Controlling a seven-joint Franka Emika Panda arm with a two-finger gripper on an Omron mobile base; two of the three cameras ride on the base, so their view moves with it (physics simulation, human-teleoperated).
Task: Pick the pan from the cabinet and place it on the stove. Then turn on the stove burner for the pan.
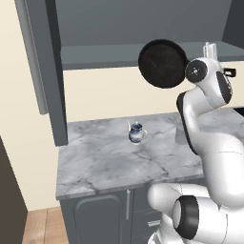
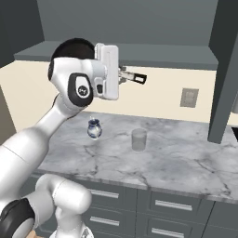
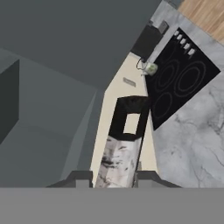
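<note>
The dark round pan (image 1: pixel 162 63) hangs tipped on its edge in front of the open cabinet (image 1: pixel 95 52), level with its shelf. In the right base view the pan (image 2: pixel 74 49) peeks out behind the arm, and its handle tip pokes out past the hand. My gripper (image 2: pixel 122 74) is shut on the pan's long handle. In the hand view the gripper (image 3: pixel 114 177) clamps that handle (image 3: pixel 120 153), whose dark end has a hanging hole. The black stove (image 3: pixel 183 78) with ring burners lies far off, set in marble.
A small blue-and-white jug (image 1: pixel 136 132) stands on the marble counter (image 1: pixel 105 162) below the pan. A pale cup (image 2: pixel 138 139) sits to its right. A pale kettle (image 3: pixel 151 68) stands by the stove's far corner. The open cabinet door (image 1: pixel 43 62) juts out at left.
</note>
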